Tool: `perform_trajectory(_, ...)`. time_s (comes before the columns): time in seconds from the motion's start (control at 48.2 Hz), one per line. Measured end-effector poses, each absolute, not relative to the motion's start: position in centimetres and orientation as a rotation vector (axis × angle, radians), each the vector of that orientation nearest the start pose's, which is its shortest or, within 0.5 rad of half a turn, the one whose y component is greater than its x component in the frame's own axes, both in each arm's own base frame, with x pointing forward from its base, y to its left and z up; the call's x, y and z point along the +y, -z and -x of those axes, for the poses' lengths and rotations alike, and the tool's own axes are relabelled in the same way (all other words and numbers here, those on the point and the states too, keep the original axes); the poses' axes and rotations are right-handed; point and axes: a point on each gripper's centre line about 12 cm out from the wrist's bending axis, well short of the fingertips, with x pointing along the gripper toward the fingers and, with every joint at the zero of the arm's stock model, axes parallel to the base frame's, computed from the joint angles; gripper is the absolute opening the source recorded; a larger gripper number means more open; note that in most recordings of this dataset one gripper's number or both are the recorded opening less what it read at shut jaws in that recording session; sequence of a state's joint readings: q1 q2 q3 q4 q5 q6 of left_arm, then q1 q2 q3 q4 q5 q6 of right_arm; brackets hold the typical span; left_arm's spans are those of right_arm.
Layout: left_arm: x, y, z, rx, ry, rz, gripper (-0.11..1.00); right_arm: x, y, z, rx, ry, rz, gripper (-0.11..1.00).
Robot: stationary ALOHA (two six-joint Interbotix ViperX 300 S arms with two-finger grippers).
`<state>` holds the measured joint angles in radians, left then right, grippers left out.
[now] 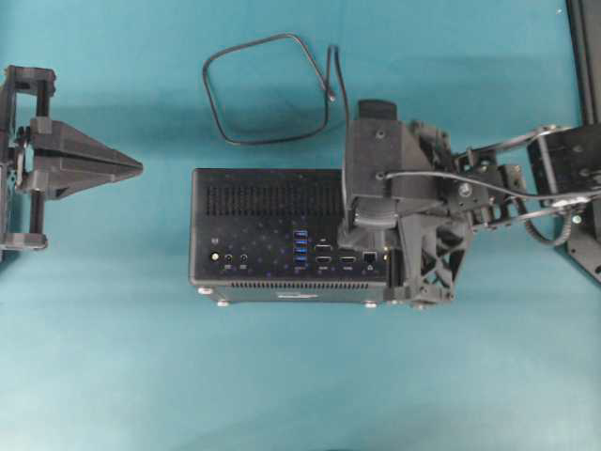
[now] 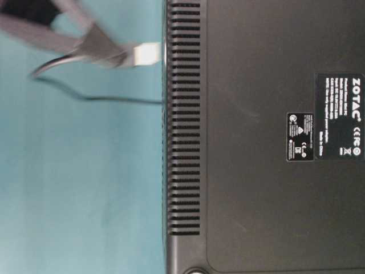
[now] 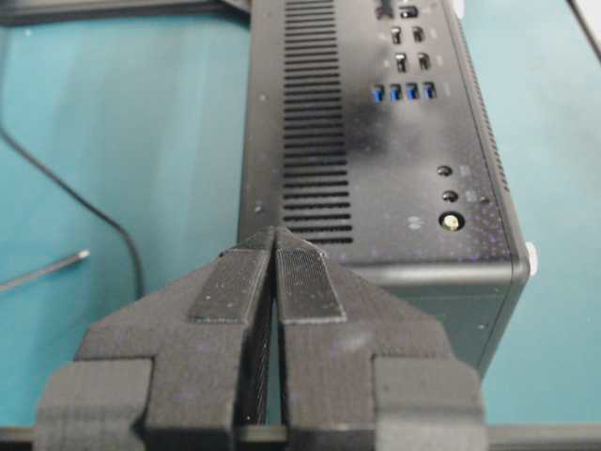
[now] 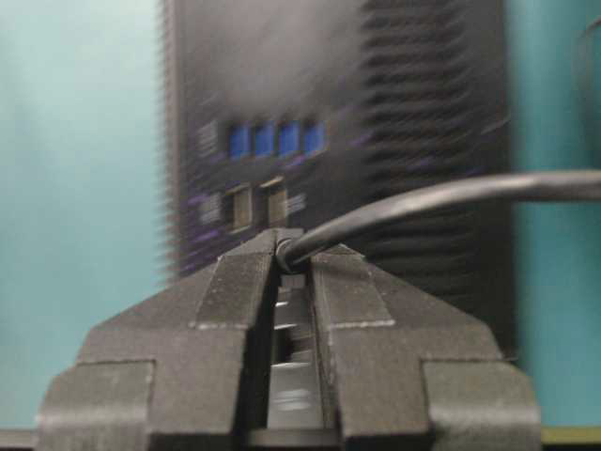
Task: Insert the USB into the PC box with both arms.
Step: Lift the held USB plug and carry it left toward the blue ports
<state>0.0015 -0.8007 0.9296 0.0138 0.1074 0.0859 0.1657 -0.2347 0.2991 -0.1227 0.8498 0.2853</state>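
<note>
right jaws (image 4: 293, 252) pinched shut on the usb (image 4: 441, 197) cable, above the pc box (image 4: 338, 122); left jaws (image 3: 275, 246) closed, empty

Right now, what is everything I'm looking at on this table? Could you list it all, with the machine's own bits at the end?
PC box: one, black, lying mid-table with its port face up; blue ports in a column near its middle.
USB: one, thin black cable, looped on the table behind the box; its end is pinched in the right hand, seen in the right wrist view.
Table: one, teal surface under everything.
Left hand: one, black, pointed, shut on nothing, hovering off the box's left end.
Right hand: one, black, shut on the USB, over the box's right end.
</note>
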Motion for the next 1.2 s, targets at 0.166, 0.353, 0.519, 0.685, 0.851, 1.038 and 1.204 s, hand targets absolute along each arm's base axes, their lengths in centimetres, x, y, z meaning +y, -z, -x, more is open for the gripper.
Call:
perform_trajectory(0.166,0.1,-31.6,-23.6,0.221,0.008,-0.099,0.0,5.0,-32.6,-36.3,0.906,0.038,-0.002,0.11)
perform_trajectory(0.353,0.1,-31.7,-23.5,0.218,0.008,-0.099,0.0,5.1,-31.9,-37.5,0.87,0.05,0.103,0.11)
perform_trajectory(0.519,0.1,-31.8,-23.5,0.215,0.008,-0.099,0.0,5.2,-31.8,-38.2,0.853,0.048,0.121,0.11)
perform_trajectory(0.685,0.1,-31.7,-23.5,0.218,0.008,-0.099,0.0,5.3,-31.4,-38.5,0.85,0.044,0.123,0.1)
perform_trajectory(0.851,0.0,-31.7,-23.5,0.216,0.009,-0.098,0.0,5.5,-31.3,-38.9,0.834,0.035,0.123,0.1)
perform_trajectory(1.038,0.1,-31.7,-23.5,0.218,0.008,-0.098,0.0,5.6,-30.9,-39.2,0.83,0.03,0.125,0.1)
perform_trajectory(1.204,0.1,-31.7,-23.5,0.216,0.008,-0.098,0.0,5.6,-30.9,-39.3,0.83,0.03,0.127,0.1)
